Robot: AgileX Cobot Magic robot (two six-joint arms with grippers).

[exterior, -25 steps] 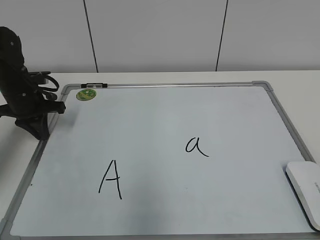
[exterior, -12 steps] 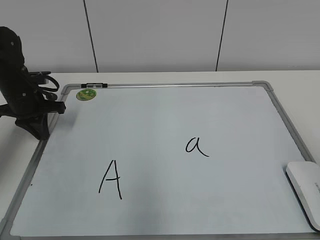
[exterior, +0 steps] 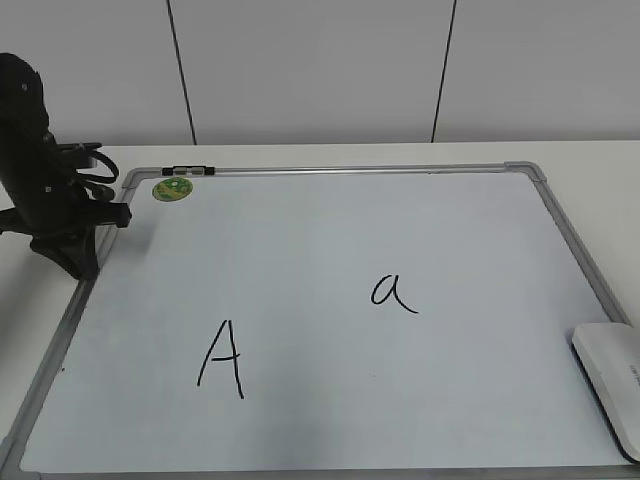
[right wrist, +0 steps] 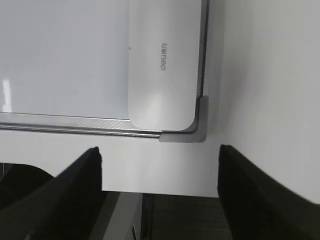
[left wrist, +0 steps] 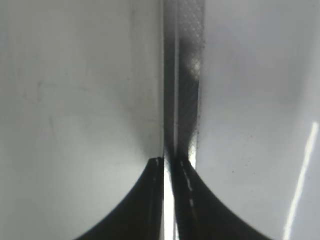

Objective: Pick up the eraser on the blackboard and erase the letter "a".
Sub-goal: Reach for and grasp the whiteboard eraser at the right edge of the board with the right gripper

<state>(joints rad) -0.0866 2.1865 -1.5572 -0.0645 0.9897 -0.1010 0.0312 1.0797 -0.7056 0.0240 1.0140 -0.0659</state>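
The white eraser [exterior: 612, 385] lies on the blackboard's [exterior: 330, 172] front right corner; it also shows in the right wrist view [right wrist: 162, 65] against the grey corner cap. The small letter "a" [exterior: 393, 292] is written in black near the board's middle. A larger capital "A" [exterior: 221, 357] stands to its left. My right gripper [right wrist: 160, 165] is open and empty, above the table's front edge just short of the eraser; it is out of the exterior view. My left gripper [left wrist: 169, 162] is shut and empty over the board's left frame [left wrist: 172, 75].
My left arm [exterior: 45, 190] rests at the board's left edge. A round green sticker [exterior: 172, 188] sits at the board's back left corner. The table's front edge [right wrist: 160, 192] lies right under my right gripper. A white wall stands behind.
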